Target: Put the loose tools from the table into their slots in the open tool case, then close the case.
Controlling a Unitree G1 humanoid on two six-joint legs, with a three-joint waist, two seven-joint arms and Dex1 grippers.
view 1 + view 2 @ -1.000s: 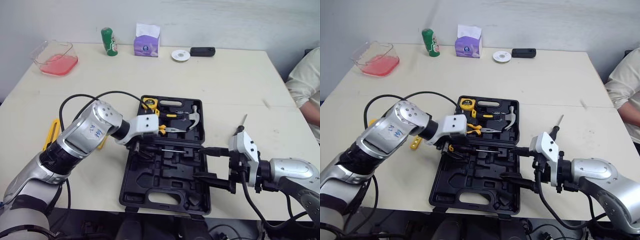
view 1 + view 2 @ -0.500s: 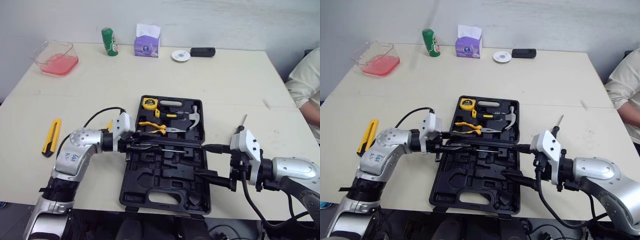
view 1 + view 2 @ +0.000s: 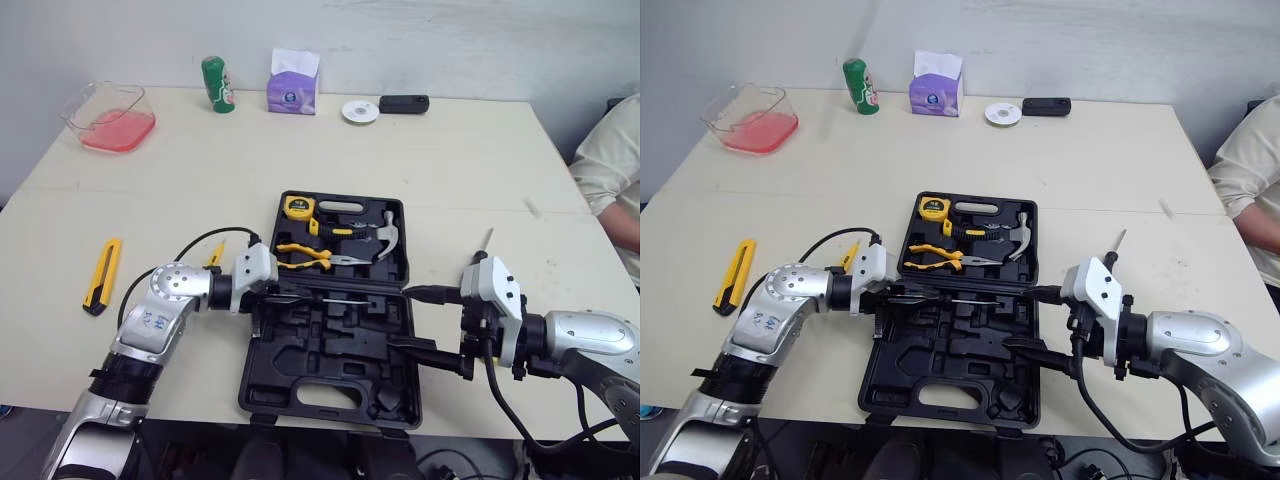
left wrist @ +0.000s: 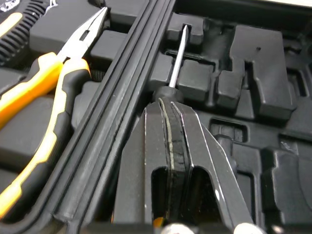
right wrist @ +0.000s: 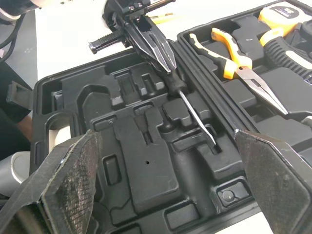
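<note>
the left gripper (image 3: 287, 296) has its fingers shut on each other, with nothing between them, over the black handle of a screwdriver (image 4: 178, 58). the shaft runs out ahead of the fingertips along a moulded slot in the near half of the open tool case (image 3: 300, 398), just beside the hinge ridge. across that ridge from the fingers, the far half holds yellow-handled pliers (image 3: 303, 254), a hammer (image 3: 386, 233) and a yellow tape measure (image 3: 297, 207). the right gripper (image 3: 398, 321) sits at the case's opposite edge, fingers spread wide, pointing toward the left fingers. behind the right fingers a second screwdriver (image 3: 486, 245) lies loose on the surface (image 3: 450, 160). a yellow utility knife (image 3: 103, 272) lies well behind the left fingers.
</note>
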